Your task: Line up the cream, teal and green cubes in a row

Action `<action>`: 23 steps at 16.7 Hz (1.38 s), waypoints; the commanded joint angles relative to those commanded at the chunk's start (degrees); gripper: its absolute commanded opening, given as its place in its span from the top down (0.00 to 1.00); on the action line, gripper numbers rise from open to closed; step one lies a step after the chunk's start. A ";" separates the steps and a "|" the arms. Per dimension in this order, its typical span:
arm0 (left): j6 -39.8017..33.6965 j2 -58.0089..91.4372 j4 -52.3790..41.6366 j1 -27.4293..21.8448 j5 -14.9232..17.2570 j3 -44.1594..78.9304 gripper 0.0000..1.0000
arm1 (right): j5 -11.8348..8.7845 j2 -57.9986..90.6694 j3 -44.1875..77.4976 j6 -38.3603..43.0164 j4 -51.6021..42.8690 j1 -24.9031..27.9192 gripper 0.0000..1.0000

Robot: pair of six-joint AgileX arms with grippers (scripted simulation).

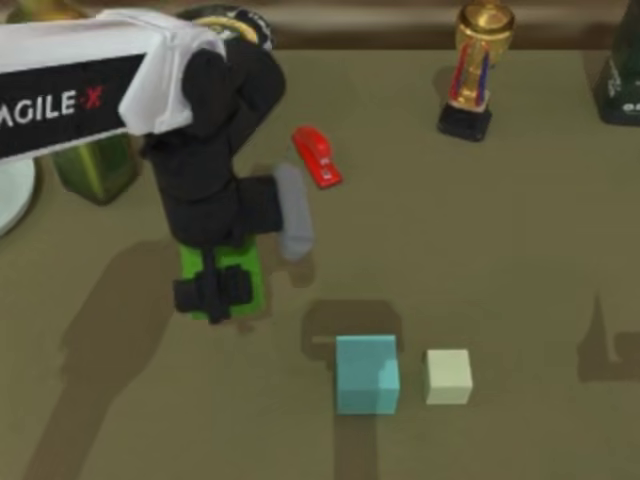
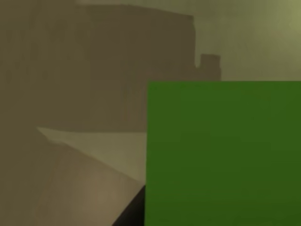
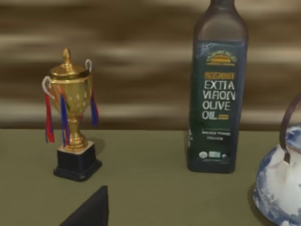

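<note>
Bare table [image 1: 520, 250] right of red stapler [image 1: 316, 156], trophy [image 1: 472, 70] at rear, left arm [image 1: 215, 160] over green cube [image 1: 250, 275]

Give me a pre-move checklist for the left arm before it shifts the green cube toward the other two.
1. Left gripper over the green cube: ok, it sits right on top of it in the top view.
2. Grip closed on the cube: ok, the cube is right against the finger in the left wrist view.
3. Teal cube and cream cube already side by side: ok, a small gap between them.
4. Free spot left of the teal cube: ok, bare table there.
5. Red stapler out of the path: ok, it lies behind the cubes.
6. Right arm clear: ok, it is absent from the top view.
</note>
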 joint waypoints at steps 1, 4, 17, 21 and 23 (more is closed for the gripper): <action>0.69 -2.34 0.39 -1.24 -0.01 -3.12 1.00 | 0.00 0.00 0.00 0.00 0.00 0.00 0.00; 2.47 -8.07 1.37 -4.33 -0.05 -9.58 1.00 | 0.00 0.00 0.00 0.00 0.00 0.00 0.00; 2.64 -3.49 14.24 -5.42 -0.03 -17.47 1.00 | 0.00 0.00 0.00 0.00 0.00 0.00 0.00; 2.61 -2.21 16.80 -5.59 -0.04 -18.92 1.00 | 0.00 0.00 0.00 0.00 0.00 0.00 0.00; 2.61 -2.21 16.80 -5.59 -0.04 -18.92 1.00 | 0.00 0.00 0.00 0.00 0.00 0.00 0.00</action>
